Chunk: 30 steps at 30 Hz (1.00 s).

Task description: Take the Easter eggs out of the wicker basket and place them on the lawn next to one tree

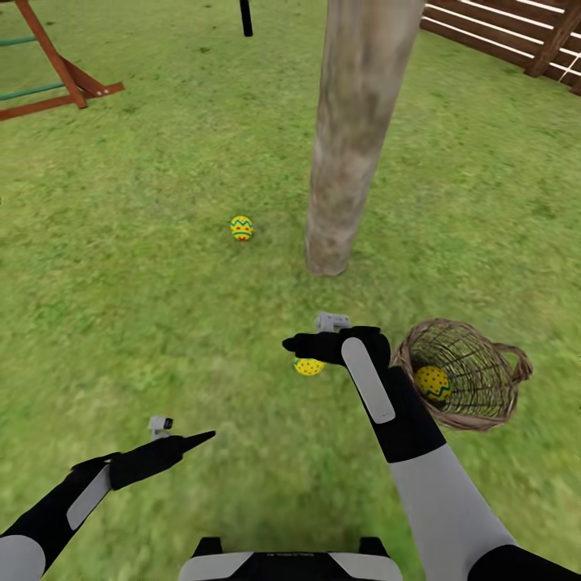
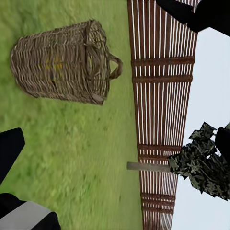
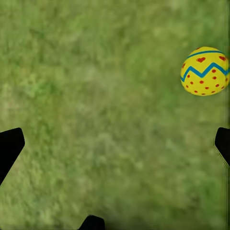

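Hovering low over the lawn [image 1: 145, 266], the left tool [image 1: 202, 438] is pointing to the right, its fingers spread wide open and gripping nothing. One Easter egg [image 1: 241, 228] is lying on the grass just left of the tree [image 1: 351, 137]. A second egg [image 1: 309, 366] is resting on the grass beneath the right tool [image 1: 292, 344], whose fingers are spread wide around bare grass, the egg lying free. A third egg [image 1: 433, 382] is sitting inside the wicker basket [image 1: 484, 407], which is tilted at the right.
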Tool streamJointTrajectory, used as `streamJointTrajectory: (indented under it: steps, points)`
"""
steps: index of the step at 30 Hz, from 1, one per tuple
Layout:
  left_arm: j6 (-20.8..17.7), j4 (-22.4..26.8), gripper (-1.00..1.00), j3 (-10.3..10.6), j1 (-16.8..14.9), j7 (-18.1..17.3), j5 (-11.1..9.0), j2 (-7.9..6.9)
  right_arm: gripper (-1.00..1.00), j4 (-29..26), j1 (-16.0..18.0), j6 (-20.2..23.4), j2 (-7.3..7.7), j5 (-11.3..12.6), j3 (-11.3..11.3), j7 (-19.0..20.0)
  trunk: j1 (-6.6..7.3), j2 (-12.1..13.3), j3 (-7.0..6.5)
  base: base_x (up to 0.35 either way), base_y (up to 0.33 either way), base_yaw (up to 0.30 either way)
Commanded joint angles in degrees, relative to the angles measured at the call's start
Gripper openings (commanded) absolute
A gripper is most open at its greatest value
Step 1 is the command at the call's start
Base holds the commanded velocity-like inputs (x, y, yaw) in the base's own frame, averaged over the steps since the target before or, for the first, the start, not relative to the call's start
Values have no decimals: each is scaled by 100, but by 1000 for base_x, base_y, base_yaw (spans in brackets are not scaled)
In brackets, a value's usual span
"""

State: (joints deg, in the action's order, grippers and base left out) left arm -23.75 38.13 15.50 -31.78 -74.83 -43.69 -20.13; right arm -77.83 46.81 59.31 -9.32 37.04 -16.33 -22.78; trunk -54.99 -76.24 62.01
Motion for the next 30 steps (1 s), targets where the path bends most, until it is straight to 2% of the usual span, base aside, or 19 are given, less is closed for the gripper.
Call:
streamJointTrajectory:
  steps: [1, 12, 15, 16, 19, 30]
  points:
    - [-60, 2, 100, 36, -4, -6, -52, -8, 100, -4, 3, 11, 0, 57, -4, -60, 0, -2, -7, 0, -272, 68]
    - [-3, -4, 100, 45, -4, 16, -51, 0, 100, -21, 3, 9, 8, 140, 9, 7, 0, -2, -108, 0, -294, 60]
    - [52, -2, 100, 49, -4, 12, -51, 1, 100, -21, 3, 9, 9, 275, 15, 17, 0, -2, -133, 0, -299, 6]
    - [64, 0, 100, 50, -4, 9, -51, 3, 100, -21, 3, 5, 9, 421, 17, 17, 0, -2, -141, 0, -300, 2]
    - [71, -6, 100, 50, -4, 12, -51, 8, 100, -22, 3, 4, 9, 586, 19, 15, 0, -2, -163, 0, -300, 1]
    - [132, -18, 100, 55, -4, 13, -51, 9, 100, -8, 3, 2, 9, 620, 16, 11, 0, -2, -194, 0, -302, 0]
